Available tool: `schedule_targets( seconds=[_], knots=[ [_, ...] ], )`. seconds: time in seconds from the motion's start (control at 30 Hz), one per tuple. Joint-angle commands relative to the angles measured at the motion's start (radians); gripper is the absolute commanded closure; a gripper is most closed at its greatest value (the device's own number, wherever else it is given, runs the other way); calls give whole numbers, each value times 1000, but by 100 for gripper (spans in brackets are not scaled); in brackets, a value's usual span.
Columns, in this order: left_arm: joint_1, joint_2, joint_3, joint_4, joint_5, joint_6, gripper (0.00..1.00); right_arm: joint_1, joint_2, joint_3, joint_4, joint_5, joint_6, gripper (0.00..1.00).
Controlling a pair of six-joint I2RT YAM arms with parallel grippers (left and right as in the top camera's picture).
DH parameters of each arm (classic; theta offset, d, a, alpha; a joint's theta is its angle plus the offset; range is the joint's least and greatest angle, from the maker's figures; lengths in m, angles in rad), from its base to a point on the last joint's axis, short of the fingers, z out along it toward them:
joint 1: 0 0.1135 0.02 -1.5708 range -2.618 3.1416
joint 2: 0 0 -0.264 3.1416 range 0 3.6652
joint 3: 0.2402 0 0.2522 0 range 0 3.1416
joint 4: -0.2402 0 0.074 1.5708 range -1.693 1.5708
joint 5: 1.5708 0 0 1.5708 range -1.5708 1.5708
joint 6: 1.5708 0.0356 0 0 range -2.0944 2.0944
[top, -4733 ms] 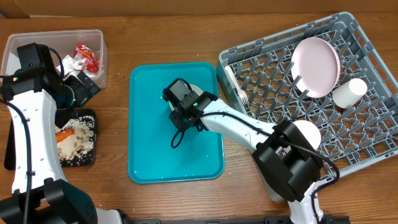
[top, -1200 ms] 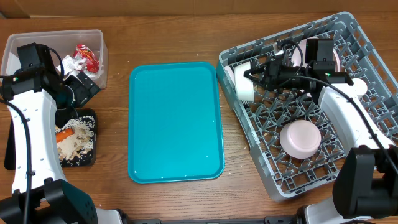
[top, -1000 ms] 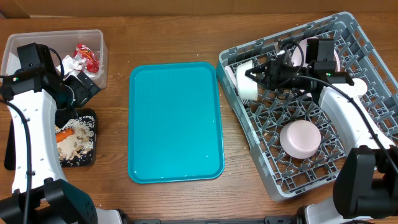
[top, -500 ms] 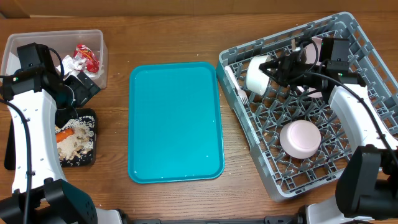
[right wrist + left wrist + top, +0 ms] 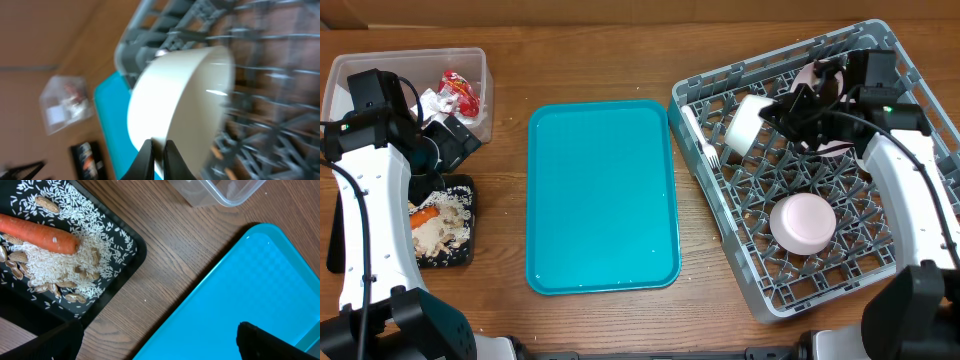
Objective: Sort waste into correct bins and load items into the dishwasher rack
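Right gripper (image 5: 772, 112) of mine is pinched shut on the rim of the small white round bowl (image 5: 745, 122). Since a second ago, that bowl has travelled inward from the left edge of the large grey pegged plastic rack (image 5: 840, 270). It is tipped sideways and juts left of my fingertips, near the rack's far left corner.

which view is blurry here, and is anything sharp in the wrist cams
Right wrist: heavily blurred, the white bowl and dishwasher rack smeared. Left wrist: sharp, the carrot and rice grains crisp. Overhead: sharp and evenly lit.
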Motion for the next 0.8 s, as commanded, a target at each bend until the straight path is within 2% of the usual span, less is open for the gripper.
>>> schedule_targets(
  seconds=[0.0, 0.17, 0.33, 0.47, 0.63, 0.77],
  knots=[
    [-7, -8, 16, -3, -3, -6, 0, -10, -37, 67, -96, 309, -9, 96],
    [-7, -8, 16, -3, -3, -6, 0, -10, -37, 146, -284, 482, -9, 96],
    [-7, -8, 16, -3, -3, -6, 0, -10, -38, 233, -428, 525, -9, 96],
    [-7, -8, 16, -3, -3, -7, 0, 35, -35, 247, -401, 402, -122, 91],
    [-7, -8, 16, -3, -3, -6, 0, 122, 14, 245, -365, 450, -154, 92],
    [-7, -8, 16, -3, -3, -6, 0, 191, 136, 245, -346, 531, -163, 92]
  ],
)
